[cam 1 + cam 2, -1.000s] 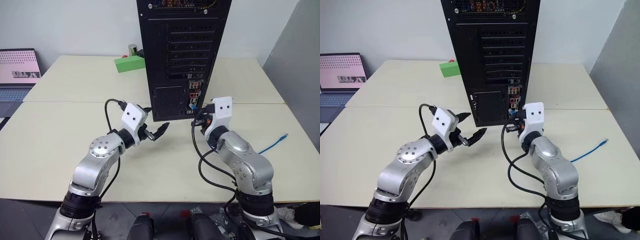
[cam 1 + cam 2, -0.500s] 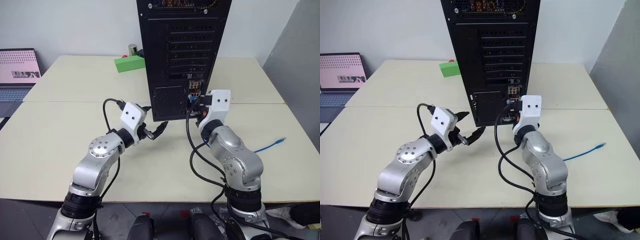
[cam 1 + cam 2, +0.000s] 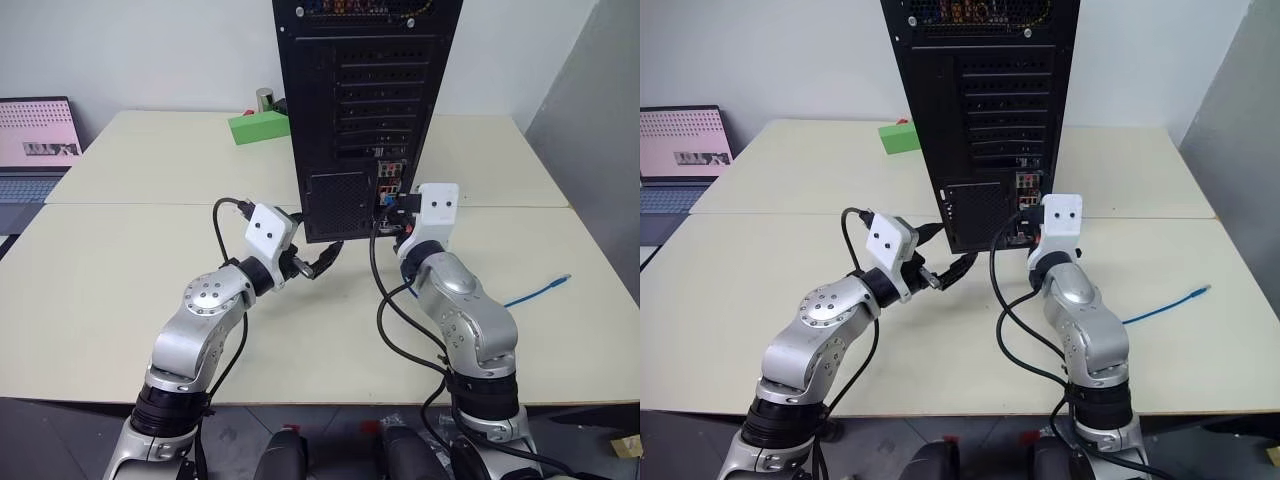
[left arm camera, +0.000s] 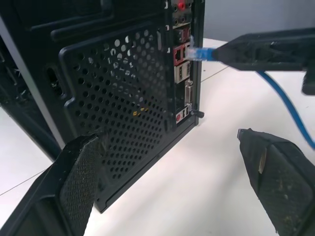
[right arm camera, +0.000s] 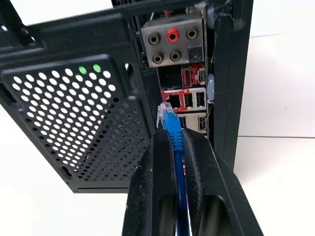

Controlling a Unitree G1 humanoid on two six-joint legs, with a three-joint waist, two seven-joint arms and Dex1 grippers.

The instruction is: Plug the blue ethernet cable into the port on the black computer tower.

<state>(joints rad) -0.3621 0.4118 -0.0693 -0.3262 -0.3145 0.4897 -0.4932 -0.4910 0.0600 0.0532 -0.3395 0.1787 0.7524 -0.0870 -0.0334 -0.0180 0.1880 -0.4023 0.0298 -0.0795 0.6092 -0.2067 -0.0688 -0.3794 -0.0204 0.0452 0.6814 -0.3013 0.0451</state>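
The black computer tower point(image 3: 365, 110) stands upright on the table with its perforated rear facing me. My right gripper point(image 5: 175, 135) is shut on the blue ethernet cable point(image 5: 177, 147) just behind its clear plug point(image 5: 165, 117). The plug points at the red-framed port point(image 5: 170, 97) in the connector strip, its tip right at the opening; I cannot tell if it is inside. The cable's other end point(image 3: 545, 290) lies on the table to the right. My left gripper point(image 3: 318, 258) hangs open near the tower's lower rear corner, holding nothing.
A green block point(image 3: 258, 127) and a silver can point(image 3: 265, 98) sit behind the tower on the left. A laptop point(image 3: 35, 140) stands at the far left. A grey partition point(image 3: 600, 120) rises on the right. Black arm cables point(image 3: 385, 320) loop beside my right arm.
The right arm's elbow has swung inward and the cable's loose end has slid a little on the table. The gripper with the plug stays at the ports. The left gripper has kept still.
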